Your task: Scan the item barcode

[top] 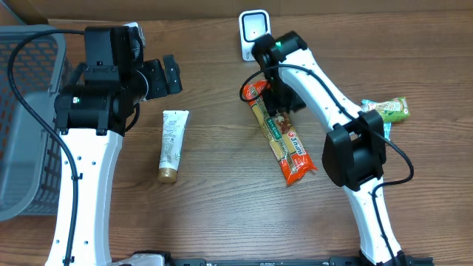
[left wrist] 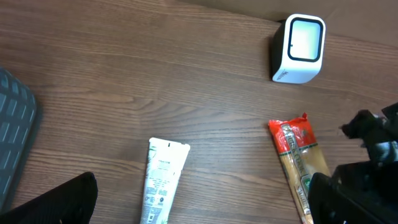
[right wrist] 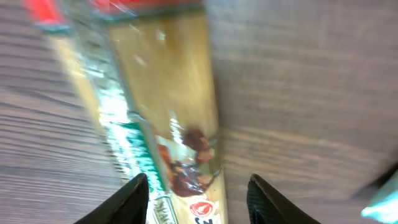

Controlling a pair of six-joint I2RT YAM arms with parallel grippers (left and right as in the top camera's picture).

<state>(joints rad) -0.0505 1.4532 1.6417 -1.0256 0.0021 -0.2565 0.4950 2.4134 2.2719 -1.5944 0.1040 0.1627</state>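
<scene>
- At the left edge we see a grey plastic mesh basket point(top: 22, 118), its rim running out of the overhead view; the left arm stands just beside it.
- The left gripper point(top: 168, 75) hangs above the brown wooden table point(top: 222, 222) with its fingers point(left wrist: 59, 199) spread wide and nothing between them.
- Below it lies a white squeeze tube with a gold cap point(top: 171, 144), lengthwise, cap toward the front edge. Bare wood surrounds it on every side.
- A broad strip of bare wood separates the tube from the long clear spaghetti packet with red ends and a green label point(top: 284, 144), which lies flat and slanted near the table's middle.
- A small white box-shaped scanner point(top: 253, 29) stands upright at the far edge, near the packet's upper red end but apart from it.
- The right gripper point(right wrist: 199, 199) hovers low over the packet's upper half, jaws part-spread. One finger overlaps the packet's edge and the other stands clear of it, so we see no pinch.
- Near the right edge lies a green snack wrapper point(top: 388, 109), partly hidden by the right arm.
</scene>
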